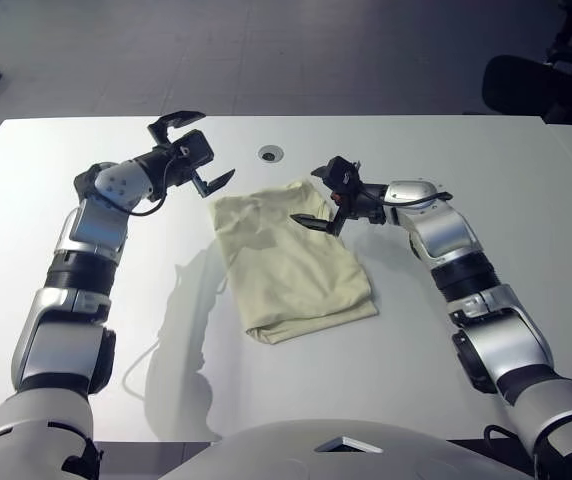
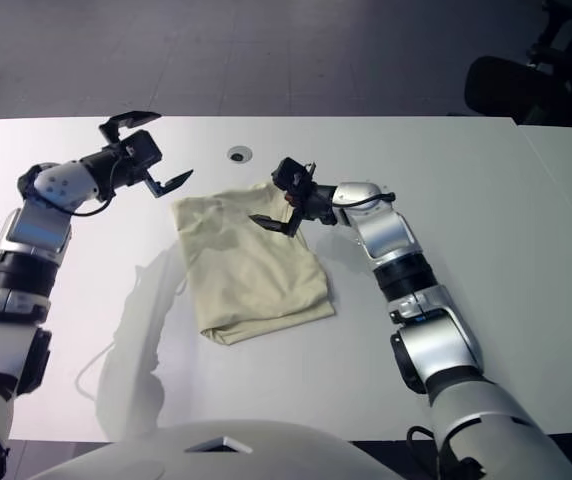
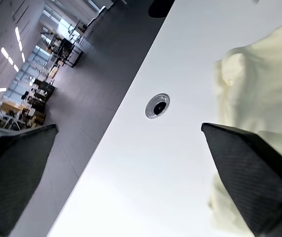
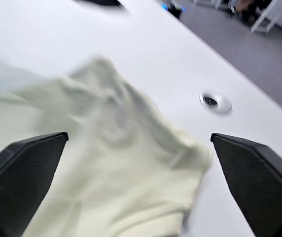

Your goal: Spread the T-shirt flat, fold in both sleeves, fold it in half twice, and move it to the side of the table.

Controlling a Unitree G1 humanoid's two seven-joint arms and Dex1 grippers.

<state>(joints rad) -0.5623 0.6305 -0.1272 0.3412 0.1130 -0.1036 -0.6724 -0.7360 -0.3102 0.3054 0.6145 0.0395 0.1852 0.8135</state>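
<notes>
Pale-yellow cotton T-shirt (image 1: 291, 265) lies mid-desk as a folded oblong, slanted, w/ one short end toward me. Sleeves are hidden inside the folds, so I can't count layers. The flat white desk (image 1: 406, 370) carries it; the desk's near edge is in view.

My right end effector (image 1: 309, 196) hangs over the shirt's far right corner, fingers spread, nothing held. Can't tell if the lower fingertip touches cloth. My left end effector (image 1: 204, 148) is up off the desk, just beside the shirt's far left corner, fingers wide apart, empty.

Small round grey cable grommet (image 1: 270, 153) sits in the desk beyond the shirt, btwn both end effectors. Thin pale looping line (image 1: 141, 362) on the desk near my left arm: cord or not, can't tell.
</notes>
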